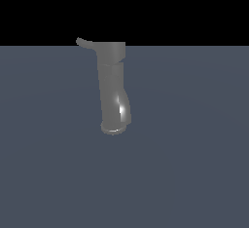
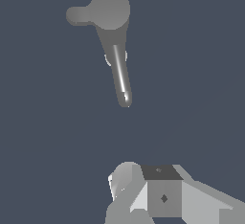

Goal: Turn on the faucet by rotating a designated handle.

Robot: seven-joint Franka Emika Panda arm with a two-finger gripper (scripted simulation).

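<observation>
A: A plain grey-blue floor [image 1: 194, 173] under black is shown in the exterior view; what stands on it?

B: Only the faucet [image 1: 113, 88], its handle [image 1: 85, 43] projecting from the wider end.

A: And from the wrist?

B: The gripper [image 2: 143, 194] is seen well apart from the faucet, touching nothing; its opening cannot be told. The slim handle could be missed.

I see both pictures dim and flat, sharp throughout, with no blur or edge distortion. A narrow white glare runs along the faucet [image 1: 114, 88] in both views. The floor [image 1: 194, 149] is an even slate blue with no cast shadows; above it the exterior view is pure black.
</observation>
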